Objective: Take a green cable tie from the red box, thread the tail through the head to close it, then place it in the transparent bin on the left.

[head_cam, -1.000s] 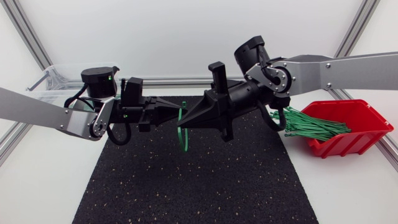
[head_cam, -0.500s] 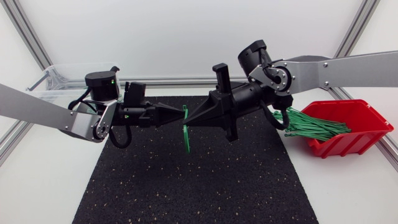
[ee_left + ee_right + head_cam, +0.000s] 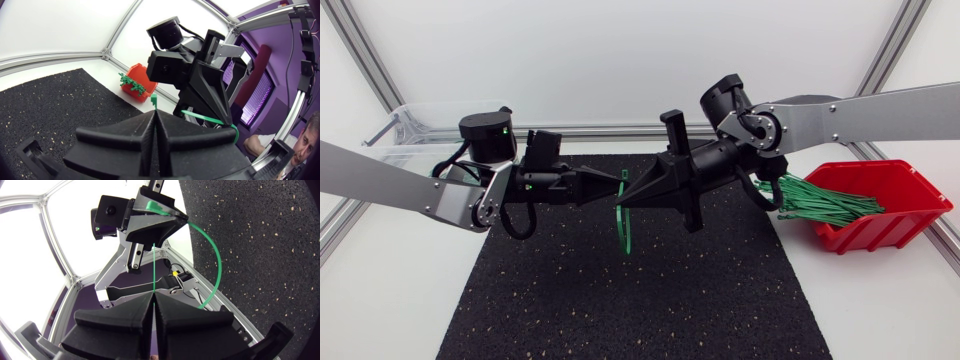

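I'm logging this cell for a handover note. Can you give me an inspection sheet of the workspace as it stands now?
Surface: black speckled mat lying on the white table.
Job's things: green cable tie bowed between both grippers above the mat; red box at my right, holding a bundle of green ties; transparent bin at far left.
Clutter: nothing seen.
Grippers: left gripper and right gripper tip to tip, each shut on the cable tie.
Cables: left-wrist cable loop; right-wrist cable loop; both black.
Surroundings: a person outside the cell.
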